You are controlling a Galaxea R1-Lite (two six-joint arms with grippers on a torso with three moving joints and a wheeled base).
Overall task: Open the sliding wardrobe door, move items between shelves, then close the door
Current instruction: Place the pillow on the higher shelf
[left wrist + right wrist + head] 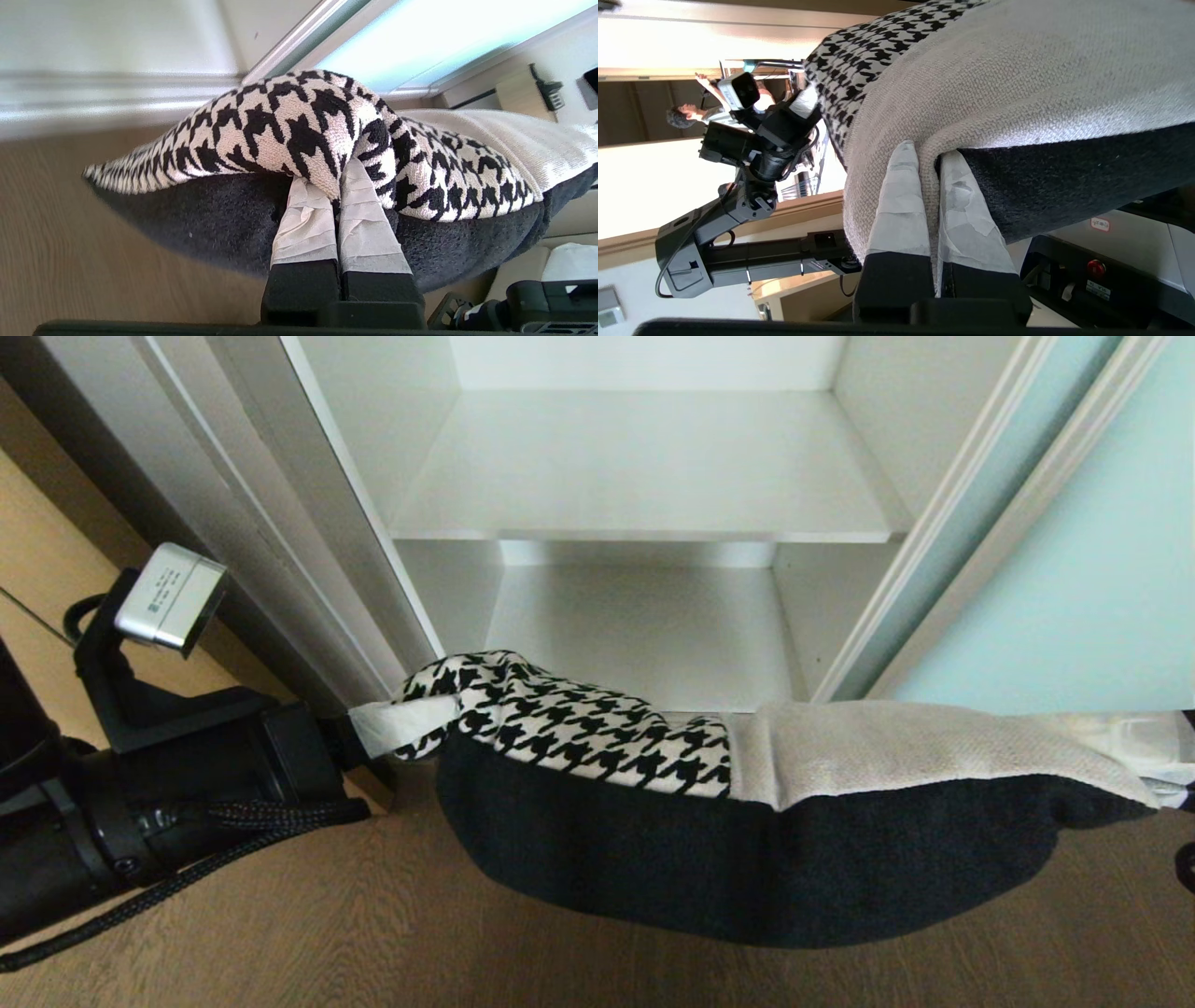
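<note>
Head view: folded stack of textiles (747, 840) slung level above wooden floor (373, 933), just before open wardrobe, sagging in the middle. Houndstooth piece (569, 723) on top at left, beige woven piece (896, 742) at right, thick dark fleecy piece (766, 868) beneath. Bare shelves (644, 476) behind; sliding wardrobe door (1092, 579) pushed aside at right. Left gripper (411, 723) clamped tight on houndstooth edge; right gripper (931, 158) clamped tight on beige edge, taped fingers (901, 205) nearly together.

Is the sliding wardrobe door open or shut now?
Open: the sliding wardrobe door stands aside at the right, leaving both shelves exposed.
</note>
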